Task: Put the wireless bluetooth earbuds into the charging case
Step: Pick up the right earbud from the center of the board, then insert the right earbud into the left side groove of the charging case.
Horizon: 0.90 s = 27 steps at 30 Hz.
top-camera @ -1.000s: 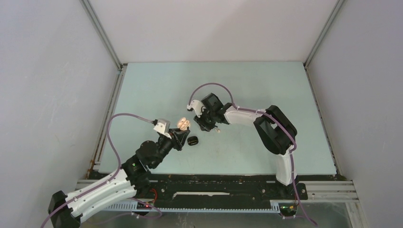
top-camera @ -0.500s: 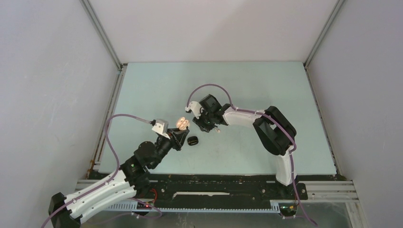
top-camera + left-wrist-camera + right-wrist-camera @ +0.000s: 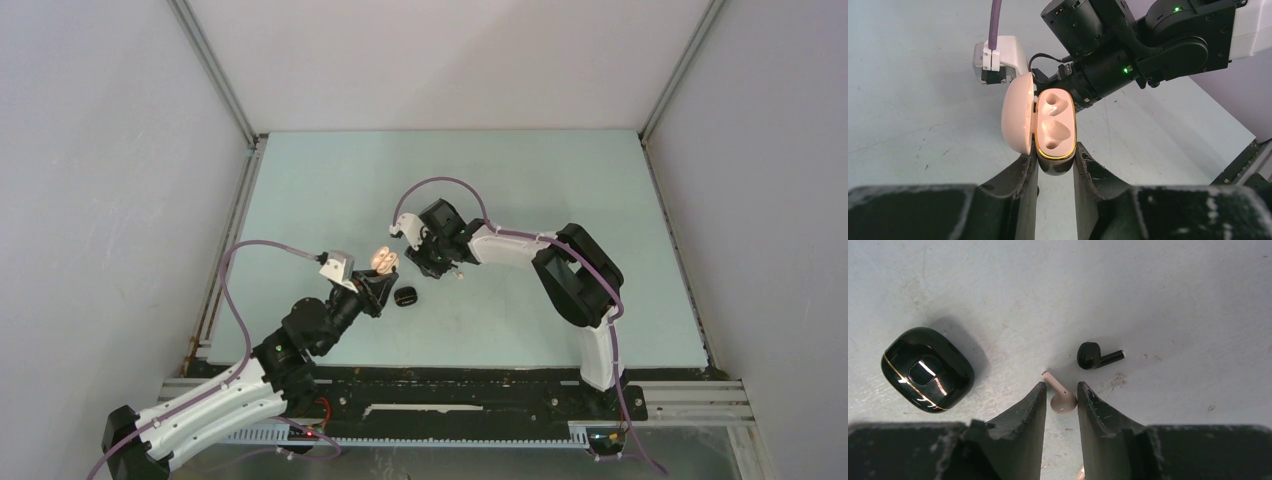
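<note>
My left gripper (image 3: 1055,156) is shut on an open charging case (image 3: 1055,127) with a beige inside, a gold rim and a beige shell, held above the table; both its sockets are empty and its lid (image 3: 1017,112) is swung left. It also shows in the top view (image 3: 385,260). My right gripper (image 3: 1059,387) is low over the table, narrowly open, its jaws on either side of a beige earbud (image 3: 1063,401) that touches the right finger. A black earbud (image 3: 1091,356) lies just beyond the fingertips.
A second, closed black case (image 3: 927,368) with a gold rim lies on the table left of my right gripper, and shows in the top view (image 3: 406,297) between the two grippers. Another beige piece (image 3: 1080,473) peeks out under the right fingers. The right wrist (image 3: 1128,55) is just behind the held case.
Both arms have hardly moved. Nothing was taken hold of or let go.
</note>
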{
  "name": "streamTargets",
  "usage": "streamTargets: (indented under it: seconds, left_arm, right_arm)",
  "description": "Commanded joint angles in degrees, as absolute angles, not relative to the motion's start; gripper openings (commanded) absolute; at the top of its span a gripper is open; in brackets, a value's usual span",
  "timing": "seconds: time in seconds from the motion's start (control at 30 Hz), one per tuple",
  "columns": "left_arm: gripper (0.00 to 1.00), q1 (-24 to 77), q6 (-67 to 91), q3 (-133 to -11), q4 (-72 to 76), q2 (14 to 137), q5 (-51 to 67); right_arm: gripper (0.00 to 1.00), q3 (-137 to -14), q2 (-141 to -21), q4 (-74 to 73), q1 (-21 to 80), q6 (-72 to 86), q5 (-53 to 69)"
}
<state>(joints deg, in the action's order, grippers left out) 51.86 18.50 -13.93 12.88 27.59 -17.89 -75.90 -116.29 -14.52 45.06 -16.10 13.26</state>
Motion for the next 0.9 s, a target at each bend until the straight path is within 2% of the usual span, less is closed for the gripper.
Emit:
streamTargets:
  seconds: [0.0,0.23,0.4,0.57,0.87]
  left_arm:
    - [0.02,52.06,18.28,-13.78,14.36,27.5,-19.22]
    - [0.02,52.04,18.26,-13.47,14.36,27.16,-19.29]
    - [0.02,52.08,18.28,-13.33,14.37,26.96,-19.29]
    - [0.02,52.07,18.28,-13.13,14.67,27.07,-19.36]
    - [0.02,52.06,18.53,-12.75,14.77,27.05,-19.43]
  right_arm:
    - [0.33,-74.44,-116.5,-18.38,45.32,-16.44,10.88]
    - [0.29,-73.53,-116.58,-18.46,45.41,-16.61,9.65]
    - [0.34,-72.74,-115.97,-17.92,45.36,-16.36,7.45]
    - [0.33,-72.22,-115.58,-17.89,45.38,-16.33,6.39]
    - [0.19,-72.23,-116.11,-17.91,45.43,-16.57,7.21]
